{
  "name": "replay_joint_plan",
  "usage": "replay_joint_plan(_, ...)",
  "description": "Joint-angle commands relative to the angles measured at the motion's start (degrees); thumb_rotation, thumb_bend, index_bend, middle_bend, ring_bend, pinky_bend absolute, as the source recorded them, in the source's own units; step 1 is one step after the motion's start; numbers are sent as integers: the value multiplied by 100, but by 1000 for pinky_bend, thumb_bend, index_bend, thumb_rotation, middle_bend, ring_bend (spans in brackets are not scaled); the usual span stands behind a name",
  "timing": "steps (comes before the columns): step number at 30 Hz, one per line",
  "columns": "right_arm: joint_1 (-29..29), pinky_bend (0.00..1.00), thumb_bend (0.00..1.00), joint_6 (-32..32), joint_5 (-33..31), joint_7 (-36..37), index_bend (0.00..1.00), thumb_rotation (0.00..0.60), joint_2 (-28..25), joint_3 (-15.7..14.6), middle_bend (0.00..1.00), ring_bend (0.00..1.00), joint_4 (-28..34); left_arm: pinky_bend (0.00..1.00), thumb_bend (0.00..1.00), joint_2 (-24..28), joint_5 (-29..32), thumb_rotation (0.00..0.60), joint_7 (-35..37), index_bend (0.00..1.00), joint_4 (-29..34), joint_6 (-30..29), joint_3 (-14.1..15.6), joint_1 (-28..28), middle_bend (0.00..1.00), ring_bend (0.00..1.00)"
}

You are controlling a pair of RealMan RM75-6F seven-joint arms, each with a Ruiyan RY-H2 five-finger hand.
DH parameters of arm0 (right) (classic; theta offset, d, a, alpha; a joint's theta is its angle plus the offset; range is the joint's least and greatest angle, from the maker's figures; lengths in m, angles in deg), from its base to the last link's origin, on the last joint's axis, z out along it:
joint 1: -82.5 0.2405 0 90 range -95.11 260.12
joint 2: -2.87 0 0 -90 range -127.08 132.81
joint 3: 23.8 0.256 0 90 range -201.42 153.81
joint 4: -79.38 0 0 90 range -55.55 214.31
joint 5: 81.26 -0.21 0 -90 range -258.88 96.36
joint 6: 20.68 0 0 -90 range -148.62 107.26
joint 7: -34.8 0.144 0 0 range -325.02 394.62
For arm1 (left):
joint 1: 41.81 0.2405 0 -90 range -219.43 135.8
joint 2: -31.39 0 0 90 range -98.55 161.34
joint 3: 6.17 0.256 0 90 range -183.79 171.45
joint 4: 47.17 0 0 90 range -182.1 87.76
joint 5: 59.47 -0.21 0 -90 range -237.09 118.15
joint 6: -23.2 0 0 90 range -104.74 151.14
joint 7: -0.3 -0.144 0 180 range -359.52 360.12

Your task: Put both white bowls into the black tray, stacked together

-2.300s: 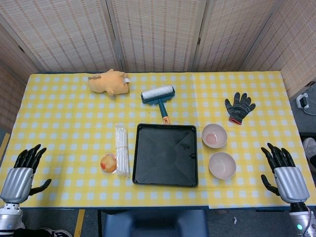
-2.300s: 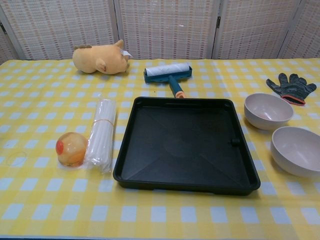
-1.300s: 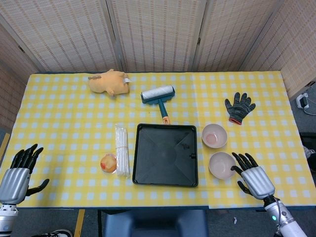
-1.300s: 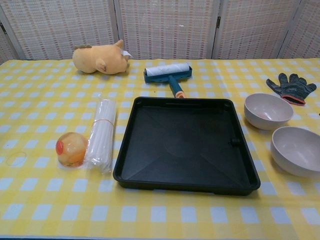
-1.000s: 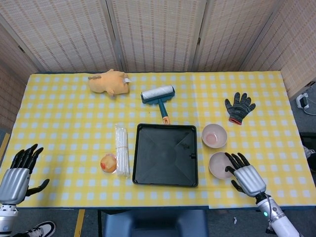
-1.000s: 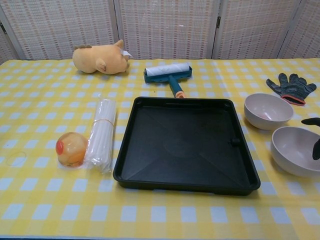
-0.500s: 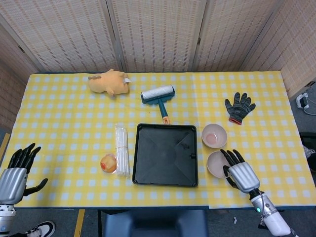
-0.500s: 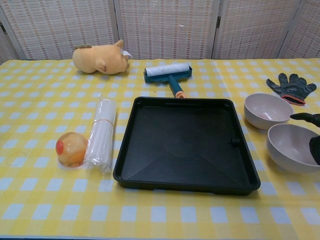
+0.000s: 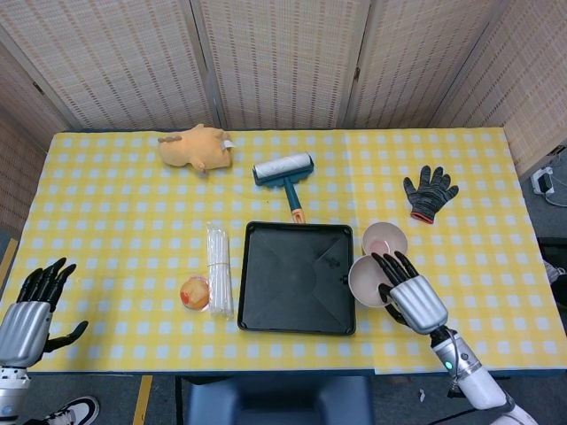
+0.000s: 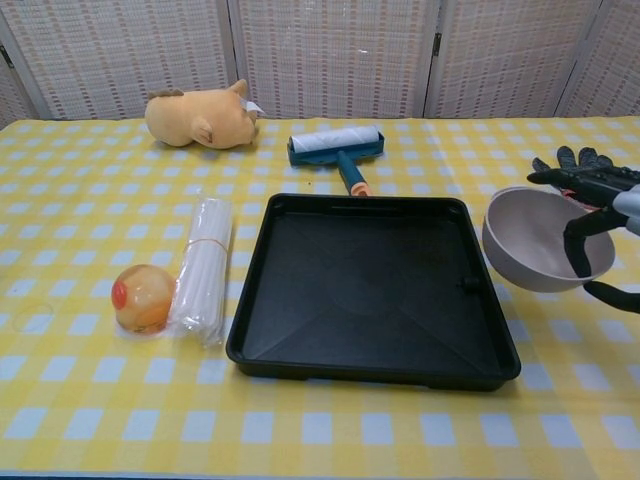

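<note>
Right of the black tray, the right hand grips one white bowl, lifted; the second bowl sits just behind it. Left hand hangs open.

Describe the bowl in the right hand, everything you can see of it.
The held bowl is plain off-white, smooth and matte, round and deep, and looks empty. The right hand grips its rim on the right side. It is lifted and tilted, its opening facing up and slightly right, just right of the black tray, partly hiding the other bowl.
</note>
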Motion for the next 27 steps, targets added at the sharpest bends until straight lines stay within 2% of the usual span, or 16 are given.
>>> replay_joint_plan(1,353,0,434,412,-196,-158,658,600,225,229,19,0,7,9,268,34,6,600,10,0,19,-66,-16,31,0,85)
replay_joint_plan(11,1167,0,435,1276,-610,-161,658,600,972,570,17,0,-548,8,268,87,116,600,122,0,12,5,-49,23,0,85)
replay_joint_plan(19,1460,0,434,1435,-691,88,634,600,1349,562,13,0,-939,8,268,120,160,600,177,0,26,-12,-76,39,0,84)
replay_joint_plan(21,1496,0,434,1420,-670,215,566,600,1397,527,7,0,-1001,8,268,123,163,600,186,0,24,-4,-79,35,0,85)
replay_joint_plan(24,1542,0,434,1365,-611,398,394,600,1435,481,0,0,-1110,8,268,134,180,600,193,0,38,8,-81,37,0,85)
replay_joint_plan(27,1578,0,434,1368,-610,532,166,600,1410,441,0,0,-1143,8,268,142,179,600,179,0,55,0,-87,39,0,85)
